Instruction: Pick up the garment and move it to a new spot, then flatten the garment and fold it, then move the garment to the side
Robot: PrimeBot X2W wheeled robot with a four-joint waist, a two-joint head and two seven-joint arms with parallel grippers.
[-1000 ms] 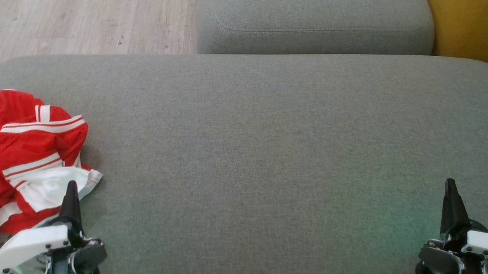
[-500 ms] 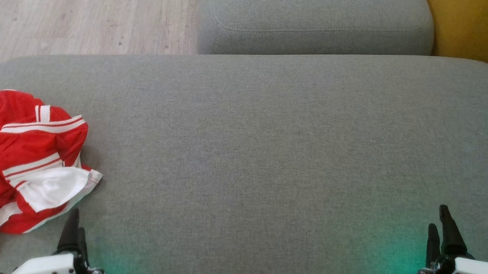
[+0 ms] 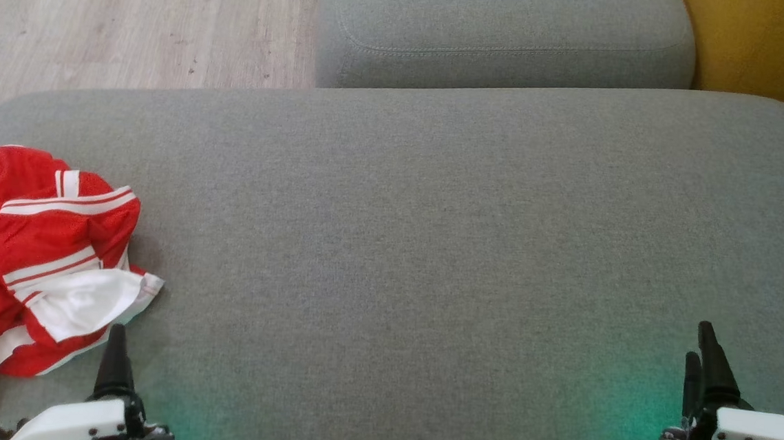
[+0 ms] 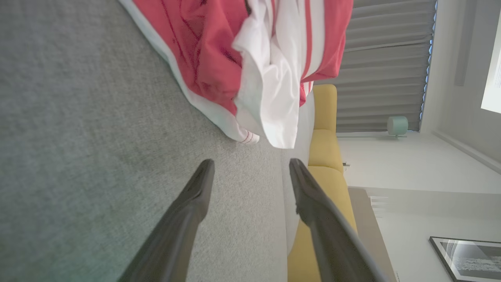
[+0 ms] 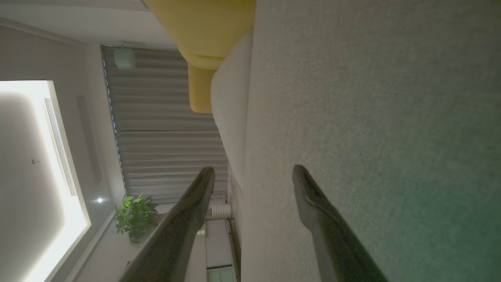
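While the grey cushion (image 3: 431,250) is bearing the crumpled red-and-white garment (image 3: 30,257) at its left end, both claws are gaping empty: the left claw (image 4: 251,164) just short of the white hem (image 4: 270,117), the right claw (image 5: 253,170) at the cushion's right end. Biting into bunched folds, not the loose hem, is looking surer; no readable writing is showing.

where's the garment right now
In the head view the garment lies crumpled at the left edge of the cushion, just ahead of the left gripper.

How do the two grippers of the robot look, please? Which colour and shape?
The left gripper and the right gripper each have two long dark fingers that narrow to a point. Behind the fingers sits a white shell with rounded corners.
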